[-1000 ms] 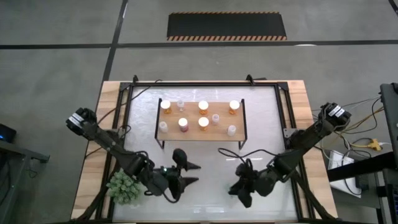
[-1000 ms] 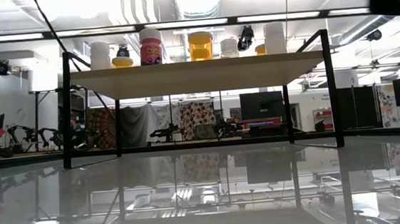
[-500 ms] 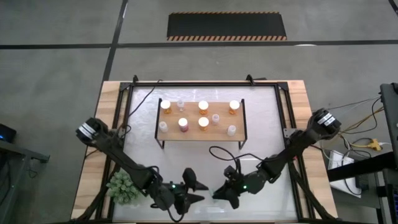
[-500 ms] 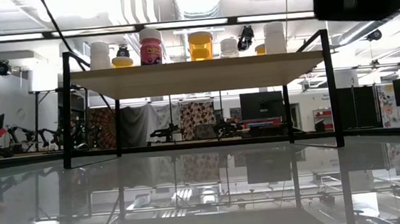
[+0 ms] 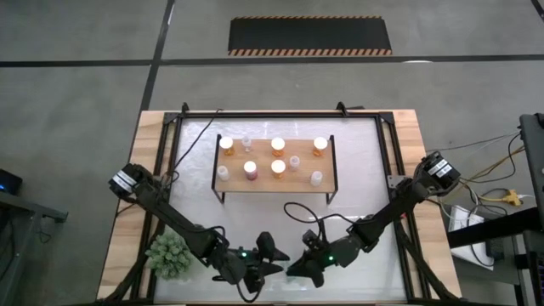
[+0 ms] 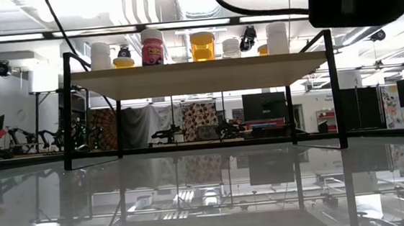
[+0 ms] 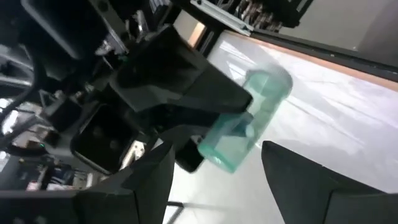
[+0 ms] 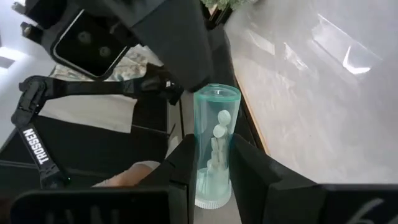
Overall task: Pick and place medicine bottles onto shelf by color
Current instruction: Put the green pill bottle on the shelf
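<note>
Right gripper (image 8: 211,163) pinching a green vial (image 8: 215,140) near the table's (image 5: 374,140) front edge; left gripper (image 5: 270,258), fingers spread, faces it; bottles (image 5: 278,167) line the shelf (image 5: 263,180).

medicine bottles (image 5: 278,157) on shelf (image 5: 274,181), plant (image 5: 171,255) front-left

Both dark arms fold low toward the table's near edge, meeting around six o'clock. The left arm runs from its base at about eight o'clock down to the left gripper (image 5: 274,259), whose fingers (image 7: 149,186) stand spread apart with nothing between them. The right arm reaches from its base at roughly four o'clock to the right gripper (image 5: 293,265), its fingers (image 8: 249,168) pressed close on a slim greenish tube (the only thing either arm carries). The two grippers face each other, tips just beside one another.
</note>
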Available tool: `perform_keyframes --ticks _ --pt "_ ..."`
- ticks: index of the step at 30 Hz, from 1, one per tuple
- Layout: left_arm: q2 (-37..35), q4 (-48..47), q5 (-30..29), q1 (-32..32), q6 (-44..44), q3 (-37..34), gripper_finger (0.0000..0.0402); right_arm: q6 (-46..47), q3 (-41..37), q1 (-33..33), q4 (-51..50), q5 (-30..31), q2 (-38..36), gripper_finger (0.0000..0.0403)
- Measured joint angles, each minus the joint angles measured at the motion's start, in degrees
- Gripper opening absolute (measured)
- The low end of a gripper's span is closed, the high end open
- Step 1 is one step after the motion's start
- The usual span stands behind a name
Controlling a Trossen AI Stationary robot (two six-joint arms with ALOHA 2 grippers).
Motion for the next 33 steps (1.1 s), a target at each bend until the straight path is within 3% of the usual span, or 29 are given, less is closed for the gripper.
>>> perform_keyframes --ticks 6,19,27,33 --pt "1.1 2.3 0.4 0.1 2.6 0.0 0.0211 -0.3 0.1 -0.1 0.1 0.2 -0.1 0.0063" --pt "1.1 2.2 0.4 0.1 2.8 0.0 0.0113 0.6 0.1 -0.1 0.0 -0.2 -0.1 0.0063" --pt "1.1 2.0 0.3 0.1 2.6 0.0 0.0106 1.1 0.1 -0.3 -0.4 -0.4 -0.2 0.0066" --pt "1.1 2.1 0.2 0.1 2.4 -0.1 0.0105 1.3 0.1 -0.3 -0.4 -0.4 -0.2 0.0096"
